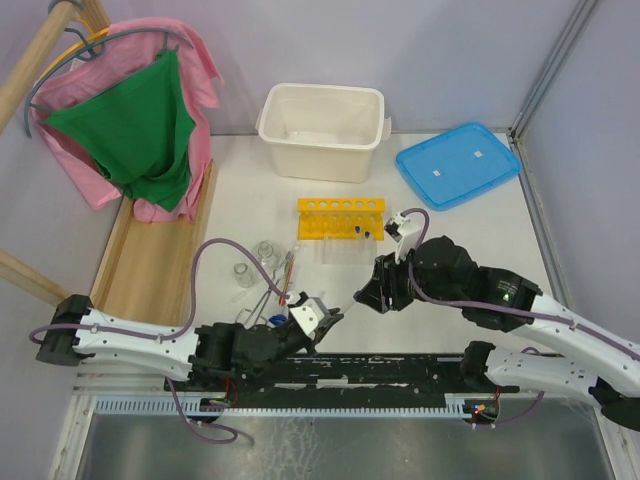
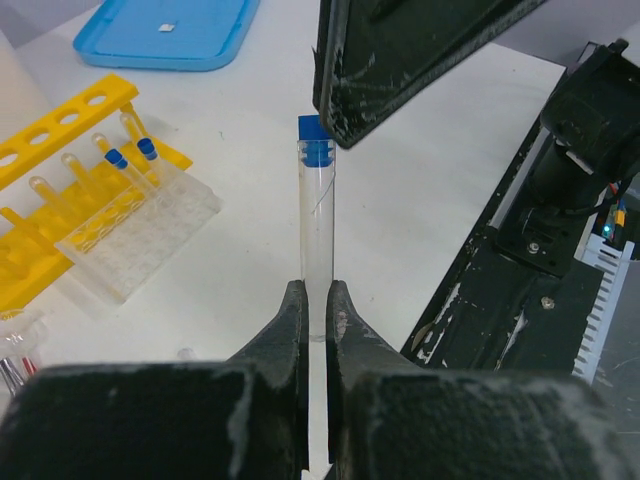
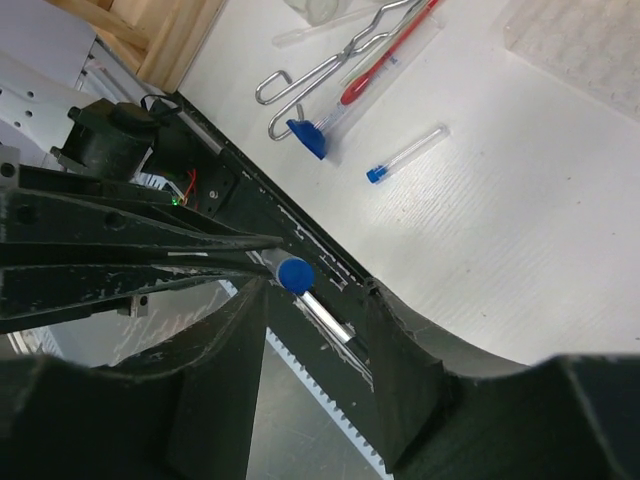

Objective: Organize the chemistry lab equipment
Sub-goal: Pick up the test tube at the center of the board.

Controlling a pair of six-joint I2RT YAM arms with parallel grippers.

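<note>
- Left fingers (image 2: 290, 320) press together on the bare lower end of a clear tube (image 2: 318, 220). The left gripper (image 2: 318, 300) holds it clear of the table.
- Beyond those fingertips the tube runs straight out to its blue cap (image 2: 317, 145), with that far end unsupported. It looks light, thin-walled and smooth, so it could swivel in so narrow a pinch and might crack under a hard squeeze.
- The right gripper (image 3: 315, 320) stands with its fingers spread on either side of the cap. Whether a pad touches the cap cannot be told.
- The safest hold appears to be the barrel just below the cap, closed on gently.
- Past the right fingers stands the yellow rack (image 1: 340, 218), already holding capped tubes, and a loose tube (image 3: 405, 155) lies on the table.
</note>
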